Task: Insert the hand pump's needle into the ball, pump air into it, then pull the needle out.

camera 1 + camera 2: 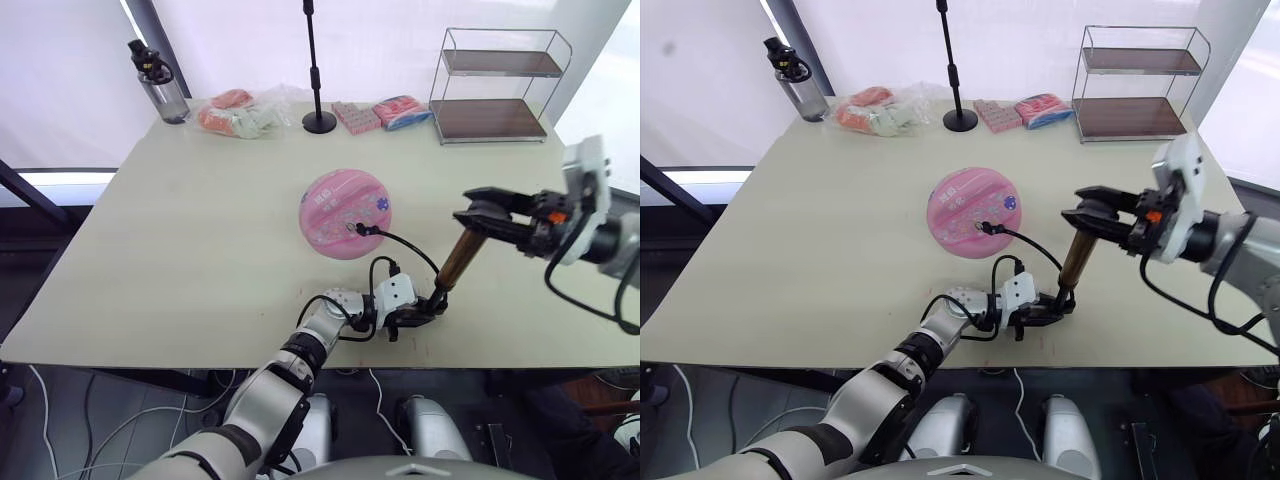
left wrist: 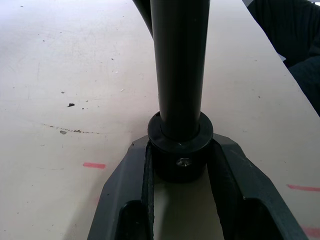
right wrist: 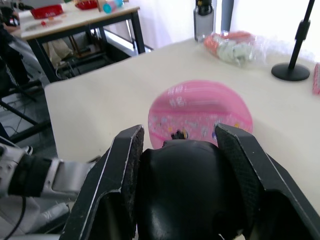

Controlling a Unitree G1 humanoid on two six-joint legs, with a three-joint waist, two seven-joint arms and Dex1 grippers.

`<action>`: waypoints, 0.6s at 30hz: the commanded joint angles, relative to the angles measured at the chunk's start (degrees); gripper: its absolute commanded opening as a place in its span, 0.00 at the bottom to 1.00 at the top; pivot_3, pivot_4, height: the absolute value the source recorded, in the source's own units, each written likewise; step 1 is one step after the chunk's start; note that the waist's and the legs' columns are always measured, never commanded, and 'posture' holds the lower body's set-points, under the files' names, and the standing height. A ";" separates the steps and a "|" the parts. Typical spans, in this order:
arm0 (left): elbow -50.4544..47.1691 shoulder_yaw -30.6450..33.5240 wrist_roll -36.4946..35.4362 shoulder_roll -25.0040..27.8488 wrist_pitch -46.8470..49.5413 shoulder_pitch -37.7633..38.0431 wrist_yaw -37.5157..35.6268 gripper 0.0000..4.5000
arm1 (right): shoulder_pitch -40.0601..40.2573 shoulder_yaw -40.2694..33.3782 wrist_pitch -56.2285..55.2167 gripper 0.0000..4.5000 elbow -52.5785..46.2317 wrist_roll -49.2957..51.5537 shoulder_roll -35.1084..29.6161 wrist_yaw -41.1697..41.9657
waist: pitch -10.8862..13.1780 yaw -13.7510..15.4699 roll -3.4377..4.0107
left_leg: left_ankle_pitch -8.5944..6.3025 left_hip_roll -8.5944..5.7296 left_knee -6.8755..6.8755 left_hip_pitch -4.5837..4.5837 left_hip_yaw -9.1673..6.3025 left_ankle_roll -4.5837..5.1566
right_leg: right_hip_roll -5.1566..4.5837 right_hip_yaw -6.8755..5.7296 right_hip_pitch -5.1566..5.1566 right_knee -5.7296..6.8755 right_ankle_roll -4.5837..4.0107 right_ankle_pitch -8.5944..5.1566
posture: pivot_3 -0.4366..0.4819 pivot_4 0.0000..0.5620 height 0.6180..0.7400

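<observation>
Two grips share the hand pump [image 1: 458,256], which stands tilted on the table [image 1: 180,260] near its front edge: the left gripper [image 1: 432,306] pinches the black base cap from both sides, and the right gripper [image 1: 478,215] is clamped on the black T-handle at the top, its fingers [image 3: 125,165] pressed against the handle's sides. The gold-bronze barrel looks rigid and smooth, so it would likely slip under a squeeze; the end caps and handle are the sounder places to hold, as now. The thin black hose [image 1: 405,243] arcs from the pump's foot to the ball [image 1: 345,212], which sits mid-table, well apart from the grippers, and its fitting meets the ball's near side, so the needle appears to be inserted, though the pin itself is too small to make out. The ball looks soft and light, its top slightly flattened, and would probably roll or shift if the hose tugs sideways. At the table's far edge, a clear bag [image 1: 245,115] holds pink and pale packets, a two-tier wire shelf [image 1: 495,85] stands with both wooden levels bare, and a capped water bottle [image 1: 160,85] rests at the far left corner.
</observation>
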 commanded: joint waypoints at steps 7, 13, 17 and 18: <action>3.42 -0.93 2.03 1.37 2.31 2.34 -0.15 0.24 | 10.70 14.60 -13.40 0.41 7.18 -21.07 8.56 -0.63 | -0.50 -0.26 -0.26 | 0.00 0.12 -0.03 0.17 -0.02 0.00 | 0.15 0.01 0.08 0.00 -0.01 -0.01 | 0.48 0.27 0.93; 3.26 -0.84 1.96 1.64 2.35 2.47 -0.25 0.24 | 9.46 11.32 -13.95 0.41 4.87 -19.41 8.41 1.29 | -0.63 -0.35 -0.26 | 0.00 0.21 -0.03 0.24 -0.06 -0.01 | 0.24 -0.01 0.13 0.01 -0.02 -0.01 | 0.48 0.27 0.93; 3.17 -0.91 2.00 1.72 2.37 2.62 -0.31 0.24 | 4.24 3.72 -8.95 0.41 1.22 -11.55 4.87 2.61 | -0.50 -0.30 -0.16 | 0.00 0.19 -0.02 0.19 -0.04 -0.01 | 0.22 0.00 0.10 0.01 -0.03 0.00 | 0.48 0.27 0.93; 3.20 -0.91 2.00 1.74 2.38 2.59 -0.34 0.24 | 2.90 2.21 -7.72 0.41 0.81 -9.86 4.03 2.74 | -0.38 -0.27 -0.10 | 0.00 0.17 -0.02 0.14 -0.04 -0.01 | 0.20 0.01 0.07 0.01 -0.03 0.00 | 0.48 0.27 0.93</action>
